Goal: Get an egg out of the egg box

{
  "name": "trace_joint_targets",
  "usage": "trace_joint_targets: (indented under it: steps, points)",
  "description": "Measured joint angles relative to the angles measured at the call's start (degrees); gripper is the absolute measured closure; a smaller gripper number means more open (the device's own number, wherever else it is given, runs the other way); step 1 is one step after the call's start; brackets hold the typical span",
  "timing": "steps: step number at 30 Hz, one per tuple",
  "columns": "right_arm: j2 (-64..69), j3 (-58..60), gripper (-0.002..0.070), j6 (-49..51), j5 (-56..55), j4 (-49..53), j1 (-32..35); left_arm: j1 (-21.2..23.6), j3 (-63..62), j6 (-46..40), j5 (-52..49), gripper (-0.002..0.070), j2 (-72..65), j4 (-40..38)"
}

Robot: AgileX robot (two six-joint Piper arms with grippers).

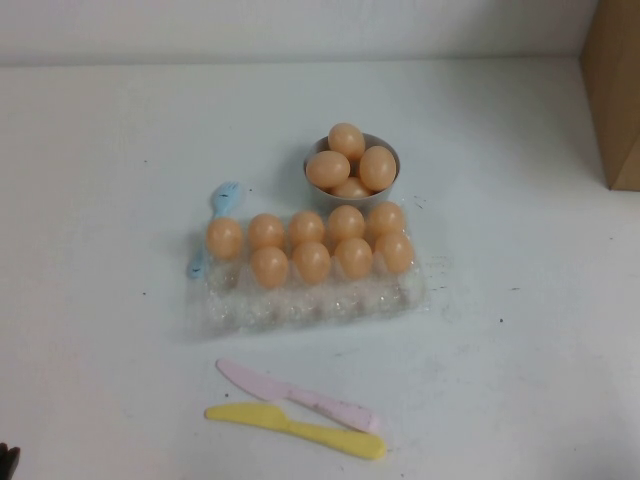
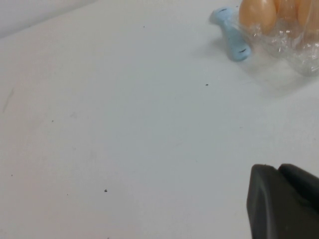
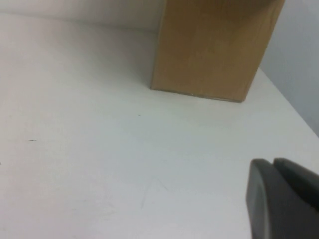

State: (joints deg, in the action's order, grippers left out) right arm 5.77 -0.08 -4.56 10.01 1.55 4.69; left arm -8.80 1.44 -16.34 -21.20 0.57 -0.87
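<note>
The clear plastic egg box (image 1: 300,305) lies in the middle of the table. Several peach-orange eggs (image 1: 311,261) fill its two far rows but for the left cup of the middle row, and the near row of cups is bare. My left gripper (image 2: 276,167) is shut and empty, low over bare table near the front left; only a dark bit of it shows at the high view's bottom left corner (image 1: 8,460). In the left wrist view a corner of the egg box (image 2: 299,50) with an egg (image 2: 256,15) lies well ahead. My right gripper (image 3: 271,161) is shut and empty over bare table on the right, out of the high view.
A small grey bowl (image 1: 395,160) with several eggs stands just behind the egg box. A blue spoon (image 1: 215,215) lies at the box's left end. A pink knife (image 1: 300,395) and a yellow knife (image 1: 295,428) lie in front. A cardboard box (image 1: 615,90) stands far right.
</note>
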Motion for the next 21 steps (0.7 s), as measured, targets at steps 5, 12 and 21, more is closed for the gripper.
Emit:
trace_joint_targets:
  steps: [5,12,21]
  points:
    - [-5.52,1.58,0.0693,0.00,2.22,-0.65,1.47,0.00,0.00,0.00,0.00,0.0679,0.00,0.00]
    - [-6.23,1.58,0.0693,1.94,10.14,-0.75,1.47,0.00,0.00,0.00,0.00,0.0679,0.00,0.00]
    - [-6.23,1.58,0.0693,2.63,10.85,-0.75,-0.02,0.00,0.00,0.00,0.00,0.0679,0.00,0.00]
